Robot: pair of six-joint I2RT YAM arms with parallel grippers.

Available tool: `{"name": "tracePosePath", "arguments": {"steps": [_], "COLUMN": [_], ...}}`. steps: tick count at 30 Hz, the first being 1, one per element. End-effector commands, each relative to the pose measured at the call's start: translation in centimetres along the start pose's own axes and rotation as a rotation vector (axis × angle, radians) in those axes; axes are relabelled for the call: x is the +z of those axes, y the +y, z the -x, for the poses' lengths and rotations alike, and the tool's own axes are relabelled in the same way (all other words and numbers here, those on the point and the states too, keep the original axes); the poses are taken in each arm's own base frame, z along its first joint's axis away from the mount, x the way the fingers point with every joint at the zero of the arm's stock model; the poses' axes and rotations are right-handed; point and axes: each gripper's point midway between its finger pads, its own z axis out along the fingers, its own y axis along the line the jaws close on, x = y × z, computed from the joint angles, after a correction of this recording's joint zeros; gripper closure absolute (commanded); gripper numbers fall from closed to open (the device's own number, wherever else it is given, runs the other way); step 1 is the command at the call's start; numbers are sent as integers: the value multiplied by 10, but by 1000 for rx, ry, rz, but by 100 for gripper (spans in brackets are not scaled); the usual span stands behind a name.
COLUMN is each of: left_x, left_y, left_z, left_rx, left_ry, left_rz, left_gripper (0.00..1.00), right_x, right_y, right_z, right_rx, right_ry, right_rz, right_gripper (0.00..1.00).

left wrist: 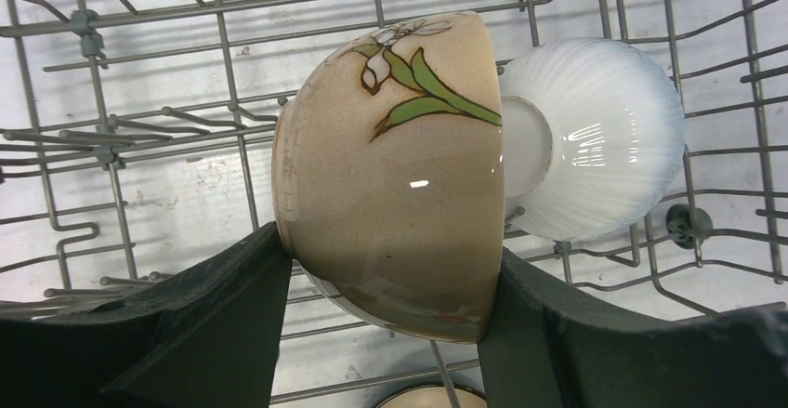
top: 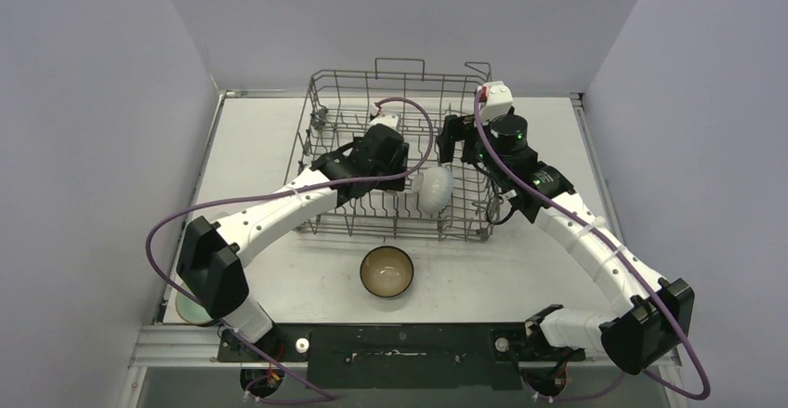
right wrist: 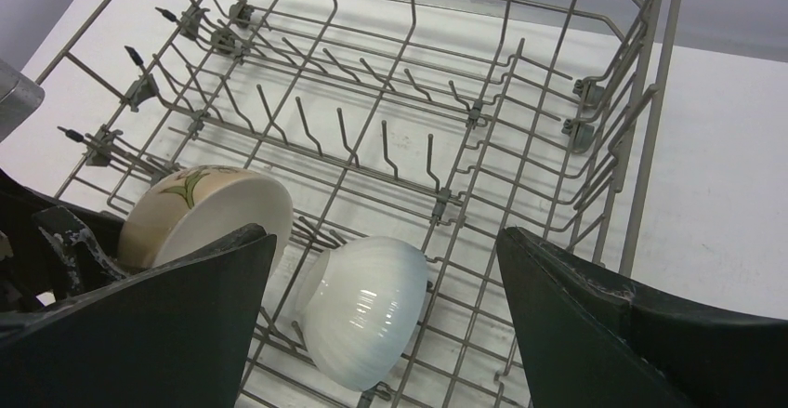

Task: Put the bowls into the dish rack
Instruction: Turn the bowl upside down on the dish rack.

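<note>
We are grasping the beige bowl (left wrist: 390, 148) in the left claw (left wrist: 390, 252), aiming to stand it on edge in the dish rack (top: 372, 227) without knocking the white bowl (left wrist: 595, 138) just beside this claw. The right claw (right wrist: 386, 241) is hanging released.

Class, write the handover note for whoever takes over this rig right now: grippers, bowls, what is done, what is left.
Left gripper: shut on the beige flowered bowl, held on its side inside the dish rack, not yet released.
Right gripper: open, empty, above the rack.
Done: white ribbed bowl lies on its side among the tines, beside the beige one.
Left: release the beige bowl; load the dark-lined bowl from the table; a pale bowl seems half hidden under the left arm.
</note>
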Motion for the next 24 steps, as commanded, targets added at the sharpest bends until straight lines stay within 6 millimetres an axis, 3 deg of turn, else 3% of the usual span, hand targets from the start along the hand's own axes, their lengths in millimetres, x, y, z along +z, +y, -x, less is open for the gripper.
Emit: {"name": "tracePosePath", "arguments": {"steps": [1,12,24], "left_x": [-16,-13,-5], "left_y": [-2,-14,-30], "left_z": [42,38,21], "left_rx": [34,167,206], "left_ry": [-118,-66,-10], "left_rz": [77,206,197], "left_gripper": [100,100,100], "right_x": [-9,-12,-43], "right_y": [-6,-10,-42], "right_z": [17,20,47], "right_rx": [-3,-1,40], "right_ry": [-56,-65,-197], "right_rz": [-16,-29,-193], "right_gripper": [5,5,3]}}
